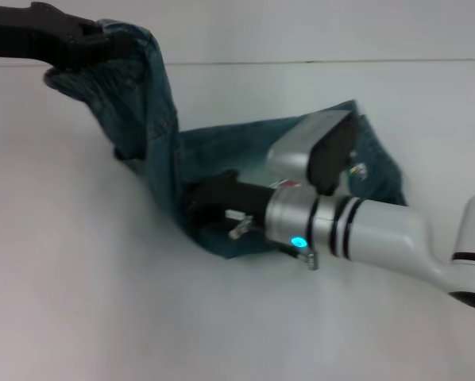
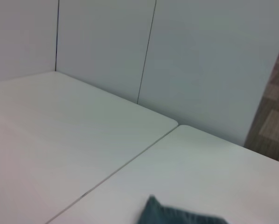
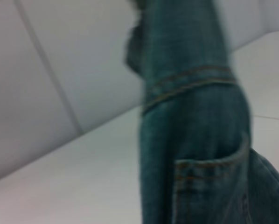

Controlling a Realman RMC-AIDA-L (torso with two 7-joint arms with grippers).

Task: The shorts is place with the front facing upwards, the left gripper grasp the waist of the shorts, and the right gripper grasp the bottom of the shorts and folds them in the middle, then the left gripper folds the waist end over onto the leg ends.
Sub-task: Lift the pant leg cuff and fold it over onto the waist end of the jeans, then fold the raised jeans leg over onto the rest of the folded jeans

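Denim shorts [image 1: 222, 159]: with left gripper [image 1: 102, 44] clenching the lifted waist, carry it right over the right gripper [image 1: 202, 208], whose jaws you can't tell.

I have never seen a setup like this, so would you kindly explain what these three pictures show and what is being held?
This is a two-armed robot folding small denim shorts on a white table. The head view looks down from the robot's head. There the black left end effector lifts one end of the shorts off the table, while the right end effector, on the silver-white arm, sits low on the fabric resting on the table. The other two pictures come from cameras on each wrist: the left shows mostly table and a wall panel, the right shows hanging denim with a pocket.
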